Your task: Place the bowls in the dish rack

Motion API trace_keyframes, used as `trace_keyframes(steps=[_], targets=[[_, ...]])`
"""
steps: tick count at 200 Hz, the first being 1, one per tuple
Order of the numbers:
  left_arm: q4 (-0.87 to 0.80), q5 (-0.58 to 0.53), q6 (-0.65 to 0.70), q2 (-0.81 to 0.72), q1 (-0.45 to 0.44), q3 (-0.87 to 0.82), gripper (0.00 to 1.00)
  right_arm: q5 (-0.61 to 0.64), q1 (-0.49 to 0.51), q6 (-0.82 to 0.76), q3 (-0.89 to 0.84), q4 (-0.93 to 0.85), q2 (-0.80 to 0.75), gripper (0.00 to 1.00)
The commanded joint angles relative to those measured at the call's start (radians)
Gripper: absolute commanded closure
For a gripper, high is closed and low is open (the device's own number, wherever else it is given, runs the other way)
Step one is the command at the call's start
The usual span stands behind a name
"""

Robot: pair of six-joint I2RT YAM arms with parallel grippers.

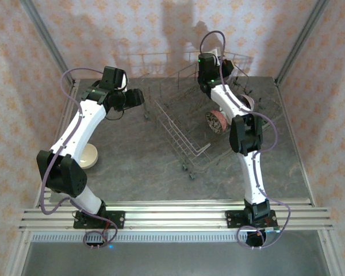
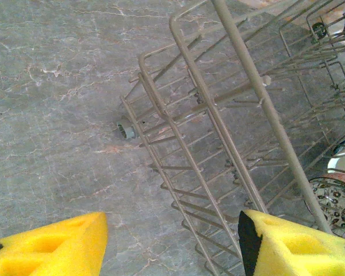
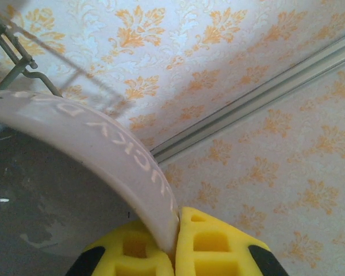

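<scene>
The right hand (image 3: 175, 227) is clamped shut on the rim of a pale mauve-pink bowl (image 3: 92, 144). This edge-on pinch probably serves to stand the bowl upright in the dish rack (image 1: 172, 123), over whose far end, upper centre of the top view, it is held. The left hand (image 2: 172, 221) hangs partly open and empty over the table (image 2: 57, 115) beside the rack's left wall, apparently clear of the placement; a patterned bowl (image 1: 218, 122) sits inside the rack and a cream bowl (image 1: 89, 156) on the table at the left.
</scene>
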Motion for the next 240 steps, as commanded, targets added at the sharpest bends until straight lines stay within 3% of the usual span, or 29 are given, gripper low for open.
trace_keyframes(steps=[1, 240], targets=[[-0.033, 0.013, 0.026, 0.015, -0.008, 0.034, 0.37, 0.003, -0.01, -0.079, -0.019, 0.138, -0.006, 1.0], [-0.061, 0.057, 0.049, 0.071, -0.007, 0.077, 0.37, -0.003, -0.022, -0.239, -0.03, 0.232, 0.079, 1.0]])
